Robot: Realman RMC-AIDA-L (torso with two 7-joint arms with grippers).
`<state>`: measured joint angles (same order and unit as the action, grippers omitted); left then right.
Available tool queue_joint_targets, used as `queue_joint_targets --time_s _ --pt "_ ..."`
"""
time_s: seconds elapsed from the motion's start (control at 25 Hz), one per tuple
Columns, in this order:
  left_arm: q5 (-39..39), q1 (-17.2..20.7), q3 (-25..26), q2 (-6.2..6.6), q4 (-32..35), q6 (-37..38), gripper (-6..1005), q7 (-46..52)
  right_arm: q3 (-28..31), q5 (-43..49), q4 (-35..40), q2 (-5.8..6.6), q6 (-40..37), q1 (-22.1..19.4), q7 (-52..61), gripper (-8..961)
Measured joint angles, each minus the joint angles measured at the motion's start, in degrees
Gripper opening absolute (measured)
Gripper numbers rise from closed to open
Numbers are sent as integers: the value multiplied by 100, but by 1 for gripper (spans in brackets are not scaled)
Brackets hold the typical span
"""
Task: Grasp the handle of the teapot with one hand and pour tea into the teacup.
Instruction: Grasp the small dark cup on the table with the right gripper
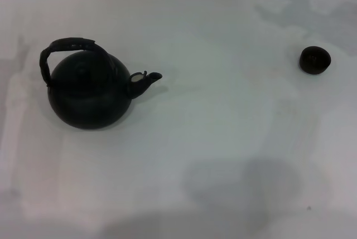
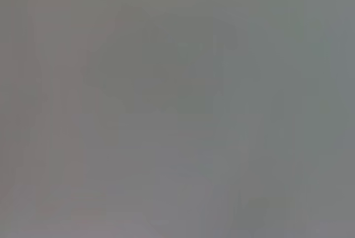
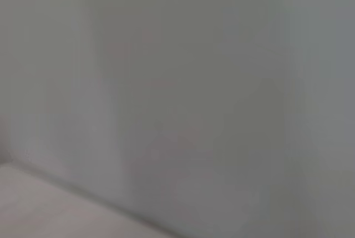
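The black round teapot (image 1: 89, 91) stands upright on the white table (image 1: 212, 138) at the left in the head view, its short spout (image 1: 146, 79) pointing right. Its dark arched handle (image 1: 70, 47) spans the top, with a thicker wrapped section at the crest. The small dark teacup (image 1: 315, 59) stands far to the right, well apart from the pot. Only a bit of the right gripper shows, at the top right edge of the head view. The left wrist view shows only a plain grey surface; the right also shows a pale surface with a dark edge at the lower left.
Soft shadows lie on the table near the front edge (image 1: 245, 186) and at the back right (image 1: 312, 13). A wide stretch of bare white table separates the teapot and the teacup.
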<state>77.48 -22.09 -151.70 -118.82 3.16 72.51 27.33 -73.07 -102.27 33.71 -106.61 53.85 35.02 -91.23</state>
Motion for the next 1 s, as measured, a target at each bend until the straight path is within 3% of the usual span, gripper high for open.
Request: queue_joint_targets --time_s 0.2,0.36,0.56,0.64,0.68,0.72,0.84,1.0 --pt "4 -39 0 -1 -5 -1 875 0 17 1503 761 49 626 137 895 843" --pt "4 -51 0 -1 2 -7 875 0 14 3046 1292 -36 917 415 2096 843" --pt "5 -57 0 -4 9 -9 875 0 17 5033 1872 -386 1189 740 3187 842" --pt "4 -59 1 -9 10 -7 875 0 20 6049 2028 -635 1394 922 3611 842" --pt "6 -57 3 -10 10 -7 875 0 20 6049 2028 -635 1394 922 3611 842" --pt "9 -56 6 -10 10 -8 875 0 12 6712 2070 -798 1494 1044 3809 842" --pt "32 -60 9 -10 10 -29 875 0 -87 7094 2081 -878 1531 1096 3925 842" --pt "61 -75 9 -12 16 -34 874 0 -220 7193 2041 -864 1520 1102 4117 843"
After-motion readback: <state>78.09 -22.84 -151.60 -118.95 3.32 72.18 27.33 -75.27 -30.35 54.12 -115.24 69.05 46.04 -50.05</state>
